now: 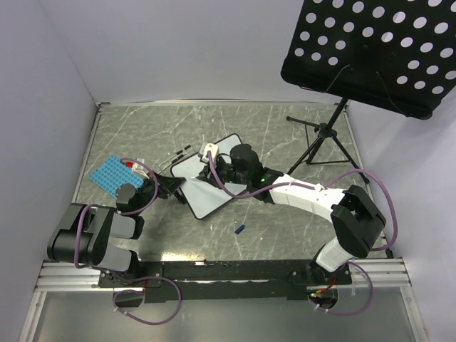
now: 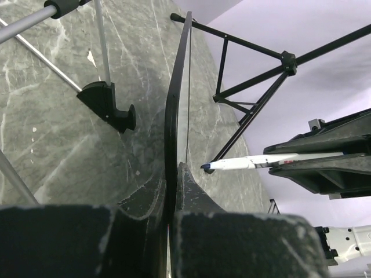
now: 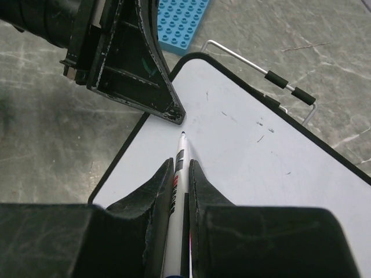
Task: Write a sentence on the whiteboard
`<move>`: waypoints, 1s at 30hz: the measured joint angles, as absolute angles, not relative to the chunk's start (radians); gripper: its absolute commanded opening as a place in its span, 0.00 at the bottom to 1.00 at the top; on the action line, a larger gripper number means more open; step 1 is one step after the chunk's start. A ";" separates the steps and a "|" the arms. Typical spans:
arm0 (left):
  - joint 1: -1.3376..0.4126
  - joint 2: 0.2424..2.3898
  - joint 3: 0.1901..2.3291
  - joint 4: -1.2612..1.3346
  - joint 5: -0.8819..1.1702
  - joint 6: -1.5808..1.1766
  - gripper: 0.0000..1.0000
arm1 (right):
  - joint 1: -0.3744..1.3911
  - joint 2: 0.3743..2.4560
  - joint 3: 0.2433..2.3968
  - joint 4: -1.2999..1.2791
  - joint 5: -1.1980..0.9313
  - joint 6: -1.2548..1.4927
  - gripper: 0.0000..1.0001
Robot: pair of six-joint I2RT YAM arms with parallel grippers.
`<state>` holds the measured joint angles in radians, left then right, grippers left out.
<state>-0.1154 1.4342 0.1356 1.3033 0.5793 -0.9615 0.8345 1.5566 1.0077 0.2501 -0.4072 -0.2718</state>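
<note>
While gripping marker, right claw hovers

The whiteboard looks smooth and glossy, with light scuff marks. The bench is marbled grey, faintly shiny.

Left arm: black and grey housings. Right arm: white links, black joints, green LED. Purple cables loop off both. Jaws matte black, edges scuffed white.
</note>
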 measured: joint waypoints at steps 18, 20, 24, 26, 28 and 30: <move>-0.115 1.294 0.046 1.268 0.506 -1.030 0.01 | 0.841 1.546 1.354 -0.326 -0.471 -0.517 0.00; -0.115 1.265 0.040 1.266 0.493 -1.030 0.01 | 0.846 1.537 1.349 -0.361 -0.472 -0.531 0.00; -0.116 1.231 0.039 1.256 0.459 -1.029 0.01 | 0.860 1.530 1.318 -0.361 -0.468 -0.517 0.00; -0.115 1.231 0.039 1.251 0.448 -1.031 0.01 | 0.867 1.532 1.314 -0.355 -0.459 -0.502 0.00; -0.115 1.236 0.039 1.253 0.447 -1.031 0.01 | 0.871 1.534 1.314 -0.338 -0.453 -0.488 0.00; -0.115 1.249 0.039 1.254 0.447 -1.034 0.01 | 0.873 1.537 1.314 -0.324 -0.452 -0.476 0.00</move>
